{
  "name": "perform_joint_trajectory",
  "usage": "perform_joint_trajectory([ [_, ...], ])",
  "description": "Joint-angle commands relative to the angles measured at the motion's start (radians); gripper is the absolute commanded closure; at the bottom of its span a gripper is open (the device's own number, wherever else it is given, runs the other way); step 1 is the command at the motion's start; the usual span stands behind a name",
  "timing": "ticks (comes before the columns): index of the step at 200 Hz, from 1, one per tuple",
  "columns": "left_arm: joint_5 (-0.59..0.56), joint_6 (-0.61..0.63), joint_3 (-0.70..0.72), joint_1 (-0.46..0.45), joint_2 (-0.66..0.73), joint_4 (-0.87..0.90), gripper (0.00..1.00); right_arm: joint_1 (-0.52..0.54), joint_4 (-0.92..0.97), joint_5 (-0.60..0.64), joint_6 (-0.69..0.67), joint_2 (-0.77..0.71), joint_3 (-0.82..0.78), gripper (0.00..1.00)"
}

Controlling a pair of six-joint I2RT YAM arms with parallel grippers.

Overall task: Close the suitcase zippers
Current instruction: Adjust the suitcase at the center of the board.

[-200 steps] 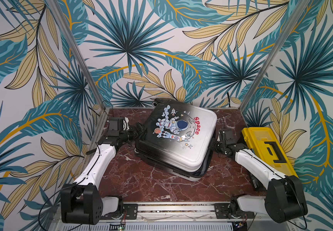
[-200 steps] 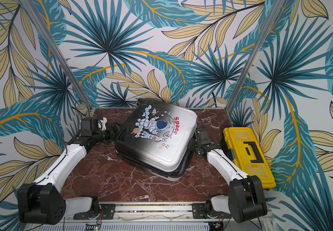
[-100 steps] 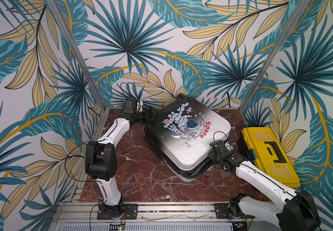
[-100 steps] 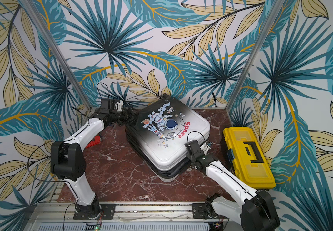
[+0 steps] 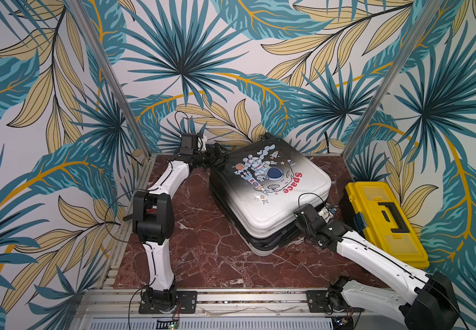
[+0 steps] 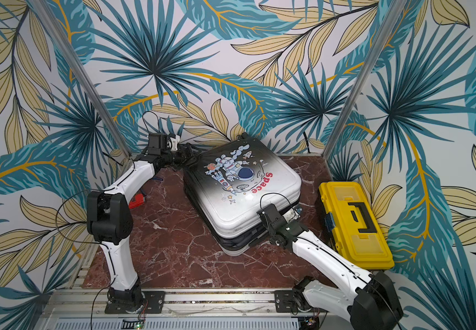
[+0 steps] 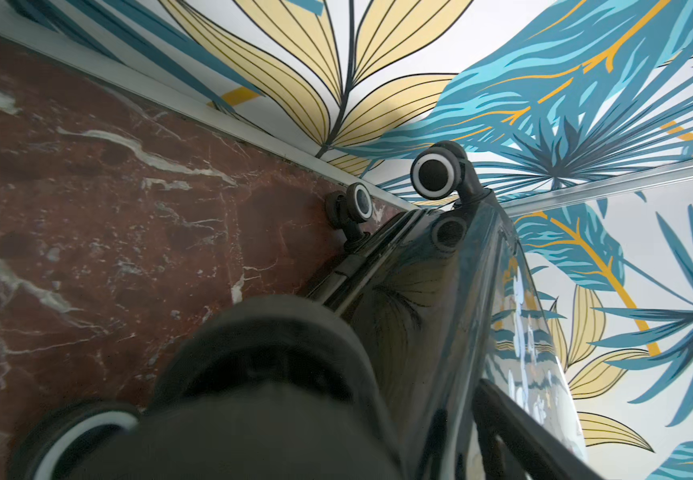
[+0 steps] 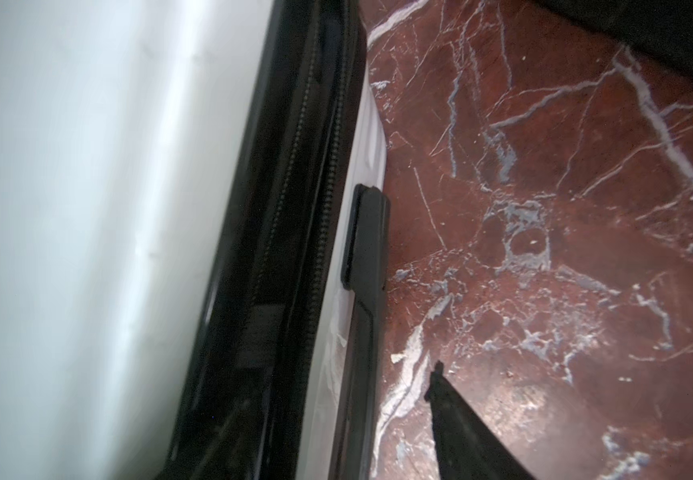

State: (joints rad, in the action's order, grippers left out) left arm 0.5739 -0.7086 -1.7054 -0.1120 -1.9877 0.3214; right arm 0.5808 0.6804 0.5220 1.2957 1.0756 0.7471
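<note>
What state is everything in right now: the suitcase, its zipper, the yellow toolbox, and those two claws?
suitcase: lying flat, halves folded together, astronaut side up.
zipper: looks undone beside the right gripper.
yellow toolbox: lid shut.
left gripper: at the suitcase's wheel end; open or gripping, unclear.
right gripper: open, holding nothing.

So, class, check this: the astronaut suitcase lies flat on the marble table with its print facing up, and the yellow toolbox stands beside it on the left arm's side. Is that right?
Not quite. The yellow toolbox stands on the side of the right arm, as both top views show. The rest holds: the astronaut suitcase lies flat on the marble table with its print facing up.
</note>
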Motion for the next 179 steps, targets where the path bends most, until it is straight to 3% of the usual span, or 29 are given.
perform_joint_trajectory([
  [1,-0.077,0.069,0.086,0.034,0.096,0.090,0.04,0.007,0.095,0.011,-0.094,-0.054,0.038,0.30],
  [40,-0.207,0.144,0.286,0.052,0.341,0.191,0.04,0.001,0.264,0.023,-0.370,-0.145,0.126,0.28],
  [72,-0.247,0.078,0.541,0.030,0.582,0.191,0.05,-0.023,0.268,0.008,-0.667,-0.152,0.260,0.27],
  [97,-0.316,-0.022,0.708,-0.044,0.733,0.191,0.07,-0.112,0.225,-0.101,-0.892,-0.138,0.341,0.24],
  [111,-0.379,-0.118,0.777,-0.094,0.792,0.191,0.11,-0.198,0.186,-0.258,-1.018,-0.127,0.364,0.23],
  [154,-0.567,-0.367,0.824,-0.323,0.828,0.165,0.14,-0.350,0.095,-0.466,-1.240,0.000,0.438,0.16],
  [179,-0.584,-0.425,0.808,-0.403,0.759,0.103,0.15,-0.422,0.033,-0.580,-1.283,0.088,0.484,0.14],
])
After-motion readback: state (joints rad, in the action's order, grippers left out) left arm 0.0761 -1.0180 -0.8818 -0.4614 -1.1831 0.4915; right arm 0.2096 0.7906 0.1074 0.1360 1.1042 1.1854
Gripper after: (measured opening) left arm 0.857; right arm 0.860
